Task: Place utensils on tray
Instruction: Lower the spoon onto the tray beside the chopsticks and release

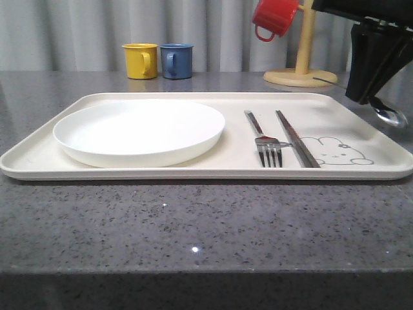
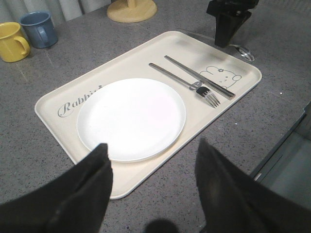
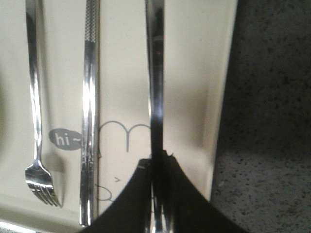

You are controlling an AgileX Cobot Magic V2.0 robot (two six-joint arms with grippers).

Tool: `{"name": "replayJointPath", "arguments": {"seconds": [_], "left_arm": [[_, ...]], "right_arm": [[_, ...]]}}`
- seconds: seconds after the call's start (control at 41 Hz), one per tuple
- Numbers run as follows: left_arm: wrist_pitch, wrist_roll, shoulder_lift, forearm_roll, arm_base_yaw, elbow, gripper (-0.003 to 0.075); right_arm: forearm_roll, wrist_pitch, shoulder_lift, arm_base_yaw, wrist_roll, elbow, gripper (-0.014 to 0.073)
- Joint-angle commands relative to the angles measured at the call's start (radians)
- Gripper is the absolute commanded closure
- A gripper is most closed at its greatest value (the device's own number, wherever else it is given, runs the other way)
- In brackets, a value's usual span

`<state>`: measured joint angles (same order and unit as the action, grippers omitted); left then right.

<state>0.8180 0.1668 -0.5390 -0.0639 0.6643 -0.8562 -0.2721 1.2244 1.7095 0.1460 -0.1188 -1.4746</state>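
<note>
On the right half of the cream tray (image 1: 206, 173) lie a fork (image 1: 266, 143) and a long flat stick-like piece (image 1: 295, 139), side by side next to the rabbit drawing. My right gripper (image 3: 156, 162) is shut on a spoon handle (image 3: 155, 73), held lengthwise above the tray's right edge strip (image 3: 194, 73). The spoon bowl (image 1: 391, 116) pokes out below the gripper (image 1: 369, 97), just above the tray's right rim. My left gripper (image 2: 152, 144) stands open with nothing in it, off the tray's corner nearest the plate.
A round white plate (image 1: 139, 132) takes up the tray's left half. Behind the tray stand a yellow mug (image 1: 141, 61) and a blue mug (image 1: 176, 61). A wooden mug stand (image 1: 300, 71) at back right carries a red mug (image 1: 274, 18).
</note>
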Motion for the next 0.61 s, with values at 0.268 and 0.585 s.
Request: {"name": "replayJointPath", "arguments": {"seconds": [0.268, 0.585], "left_arm": [[-0.079, -0.010, -0.005, -0.007, 0.005, -0.025, 0.0352], [-0.079, -0.010, -0.005, -0.007, 0.005, -0.025, 0.0352]], "right_arm": [[-0.058, -0.054, 0.033, 0.043, -0.101, -0.021, 0.0580], [-0.040, -0.068, 0.047, 0.043, -0.101, -0.021, 0.0376]]}}
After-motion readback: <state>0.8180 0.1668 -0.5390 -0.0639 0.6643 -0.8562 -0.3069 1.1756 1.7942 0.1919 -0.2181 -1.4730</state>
